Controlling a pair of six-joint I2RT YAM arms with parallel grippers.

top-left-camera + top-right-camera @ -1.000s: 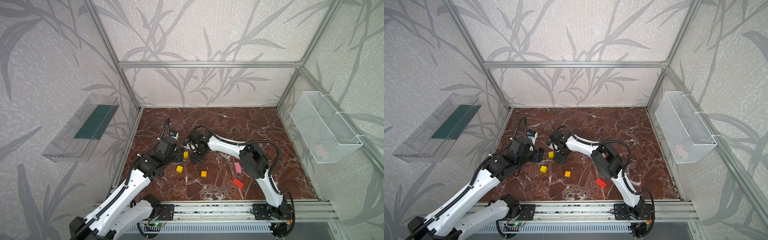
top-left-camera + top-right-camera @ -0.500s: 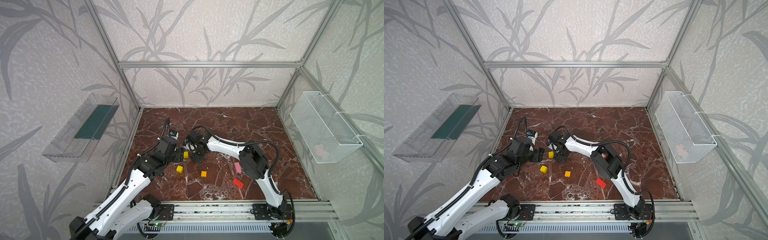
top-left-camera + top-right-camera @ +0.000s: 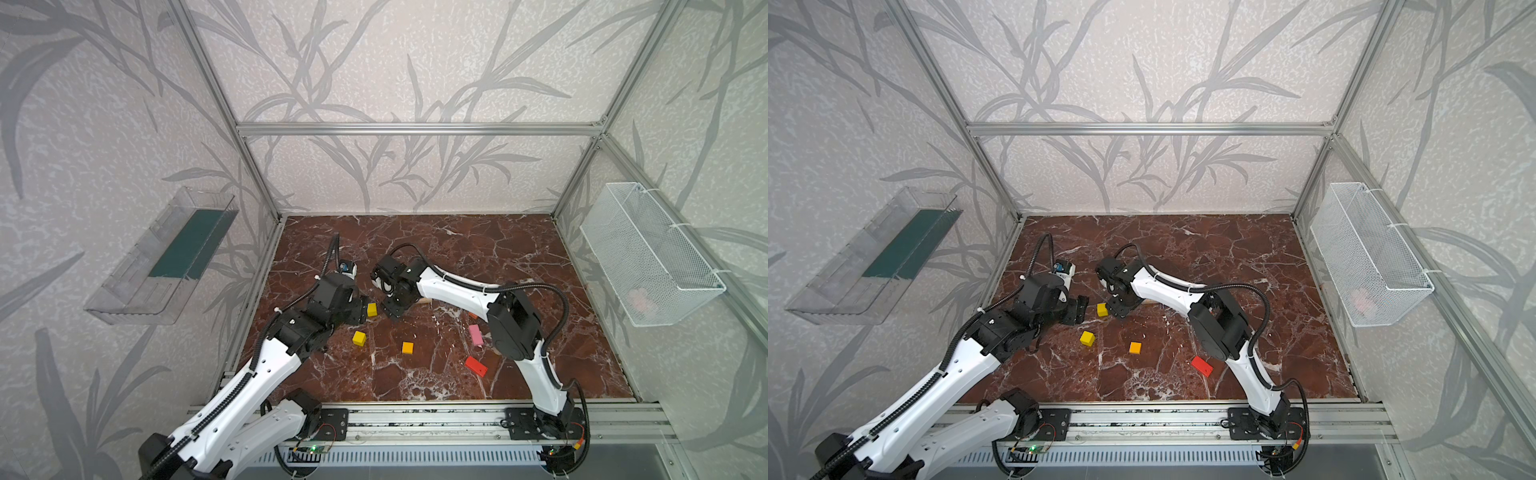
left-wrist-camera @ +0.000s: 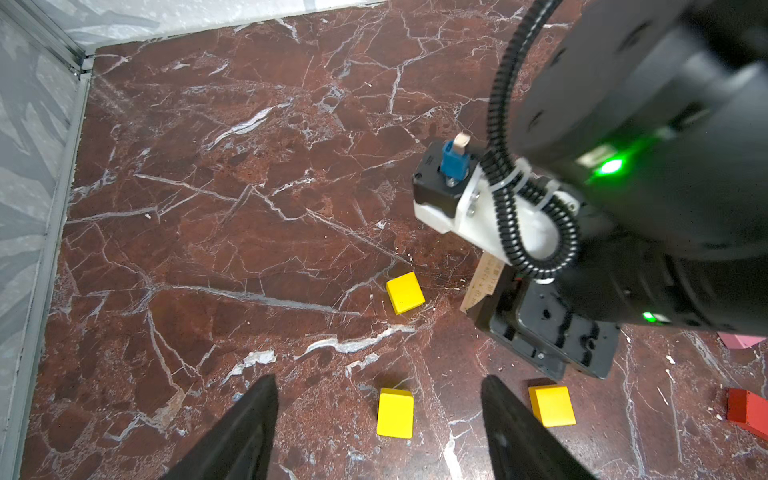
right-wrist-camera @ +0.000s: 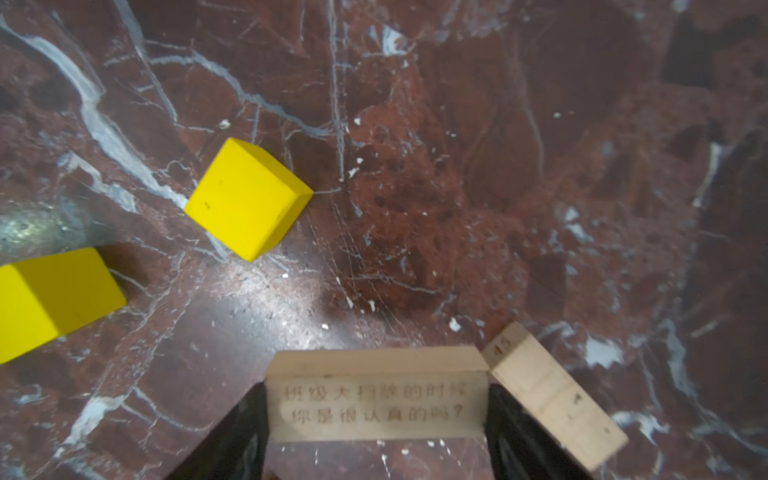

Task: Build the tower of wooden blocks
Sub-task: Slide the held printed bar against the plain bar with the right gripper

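Two boxes hang on the walls. The clear bin [image 3: 124,286] on the left wall has a flat green thing [image 3: 187,245] in it. The white wire basket [image 3: 648,249] on the right wall holds something pale pink [image 3: 642,297], too blurry to name.

The right arm [image 3: 457,286] is bent at the elbow and reaches over toward the left side. The right gripper [image 5: 376,409] squeezes a tan plank [image 5: 374,365] between its two fingers. A second tan plank [image 5: 552,395] lies slanted just beside it. The left arm [image 3: 266,370] reaches in high. The left gripper [image 4: 378,380] has its fingers wide apart and holds nothing.

One yellow cube [image 3: 372,309] sits on the floor between the two grippers. The other yellow cube [image 3: 359,338], an orange cube [image 3: 407,348], a pink brick [image 3: 475,334] and a red brick [image 3: 476,366] each lie alone, nearer the front.

The floor [image 3: 457,245] is red-brown stone with white lines. The walls [image 3: 415,62] are pale with grey leaves, and silver metal bars [image 3: 415,128] frame them.
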